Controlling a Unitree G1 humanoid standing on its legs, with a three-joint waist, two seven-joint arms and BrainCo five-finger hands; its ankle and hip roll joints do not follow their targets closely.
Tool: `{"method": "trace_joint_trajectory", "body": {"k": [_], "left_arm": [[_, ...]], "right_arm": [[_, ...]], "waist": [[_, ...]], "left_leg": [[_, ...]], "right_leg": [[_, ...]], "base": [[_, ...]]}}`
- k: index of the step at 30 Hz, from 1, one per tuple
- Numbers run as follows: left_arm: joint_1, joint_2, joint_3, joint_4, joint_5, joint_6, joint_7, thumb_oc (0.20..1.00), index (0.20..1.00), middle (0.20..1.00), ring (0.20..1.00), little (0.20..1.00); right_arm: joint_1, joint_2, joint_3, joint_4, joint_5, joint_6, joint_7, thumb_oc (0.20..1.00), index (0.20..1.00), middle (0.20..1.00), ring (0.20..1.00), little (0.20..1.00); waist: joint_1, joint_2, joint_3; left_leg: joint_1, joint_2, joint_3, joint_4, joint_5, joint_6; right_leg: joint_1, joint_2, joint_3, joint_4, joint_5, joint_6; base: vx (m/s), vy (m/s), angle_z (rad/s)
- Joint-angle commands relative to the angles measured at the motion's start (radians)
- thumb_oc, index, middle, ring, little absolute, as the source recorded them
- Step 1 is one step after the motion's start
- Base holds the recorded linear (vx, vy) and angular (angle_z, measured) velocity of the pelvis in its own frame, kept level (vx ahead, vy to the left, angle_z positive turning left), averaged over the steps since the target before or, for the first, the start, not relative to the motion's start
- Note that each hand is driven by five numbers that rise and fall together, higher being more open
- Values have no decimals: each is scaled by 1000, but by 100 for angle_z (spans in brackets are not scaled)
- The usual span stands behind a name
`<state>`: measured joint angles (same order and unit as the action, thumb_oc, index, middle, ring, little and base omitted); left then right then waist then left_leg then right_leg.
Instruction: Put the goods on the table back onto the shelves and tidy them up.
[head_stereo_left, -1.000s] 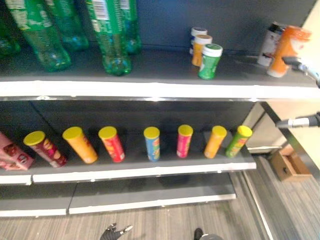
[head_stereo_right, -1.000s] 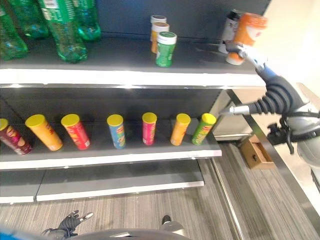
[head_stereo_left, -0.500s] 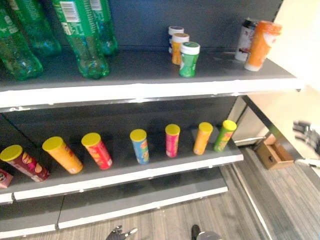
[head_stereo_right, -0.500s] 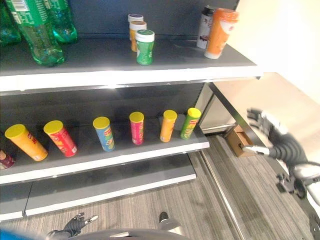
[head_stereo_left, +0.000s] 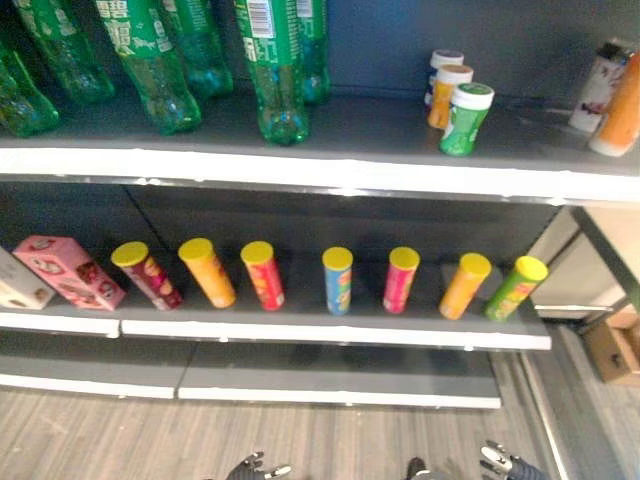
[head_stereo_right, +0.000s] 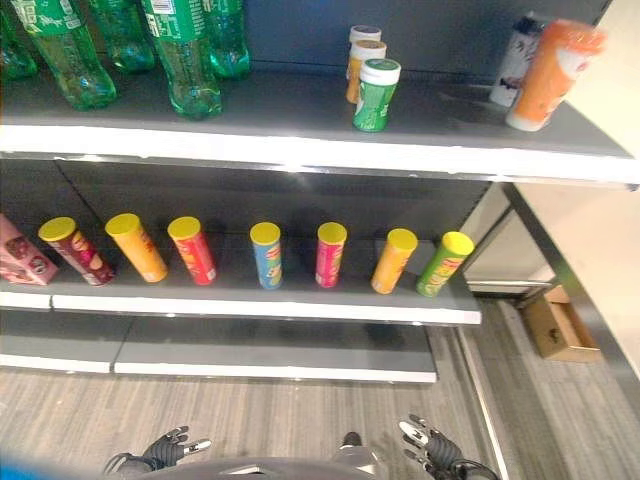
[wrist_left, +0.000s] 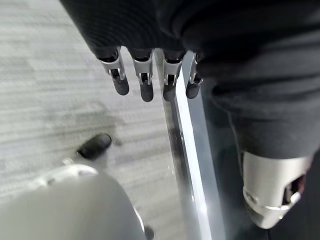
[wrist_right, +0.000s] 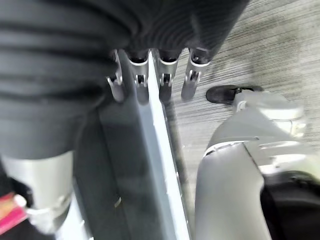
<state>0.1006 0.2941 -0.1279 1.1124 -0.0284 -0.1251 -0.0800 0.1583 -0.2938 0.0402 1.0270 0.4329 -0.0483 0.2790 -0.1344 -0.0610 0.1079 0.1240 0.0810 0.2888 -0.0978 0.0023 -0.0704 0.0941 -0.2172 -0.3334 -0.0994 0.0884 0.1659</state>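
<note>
Right hand (head_stereo_right: 430, 447) hanging low beside the body, fingers (wrist_right: 165, 80) straight and relaxed, holding nothing. Left hand (head_stereo_right: 165, 448) likewise down at the other side, fingers (wrist_left: 145, 82) loosely extended, empty.

Orange bottle (head_stereo_right: 548, 75) standing at the right end of the top shelf (head_stereo_right: 300, 150), just in front of a white bottle (head_stereo_right: 515, 60), close to the shelf's end. Further left on the same shelf, a green-labelled jar (head_stereo_right: 375, 95) with an orange jar (head_stereo_right: 360, 65) behind it, then green soda bottles (head_stereo_right: 185, 55). Below, a row of yellow-lidded chip cans (head_stereo_right: 265, 255) standing upright on the middle shelf (head_stereo_right: 250, 305), a pink box (head_stereo_right: 20, 255) at the far left.

Likely risks: the orange bottle, so near the shelf end, could topple off if brushed on a return reach; upright cans could tip over if nudged. No table in sight, so remaining goods cannot be judged.
</note>
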Motion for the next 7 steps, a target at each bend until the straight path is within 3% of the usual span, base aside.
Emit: {"method": "trace_joint_trajectory", "body": {"k": [1, 7], "left_arm": [[-95, 33, 12, 15, -41, -25, 26, 1000, 1000, 1000, 1000, 1000], [-92, 31, 7, 16, -65, -22, 21, 1000, 1000, 1000, 1000, 1000]], "right_arm": [[-93, 1, -3, 103, -108, -47, -127, 1000, 1000, 1000, 1000, 1000], [-126, 0, 16, 124, -175, -43, -168, 1000, 1000, 1000, 1000, 1000]], "waist": [[1, -51, 25], [13, -31, 24]], "left_leg": [[54, 40, 30, 17, -62, -37], [64, 48, 23, 17, -61, -43]], "right_leg": [[-9, -80, -50, 41, 29, 40], [13, -73, -64, 34, 23, 31]], "base": [[39, -2, 4], [22, -8, 8]]}}
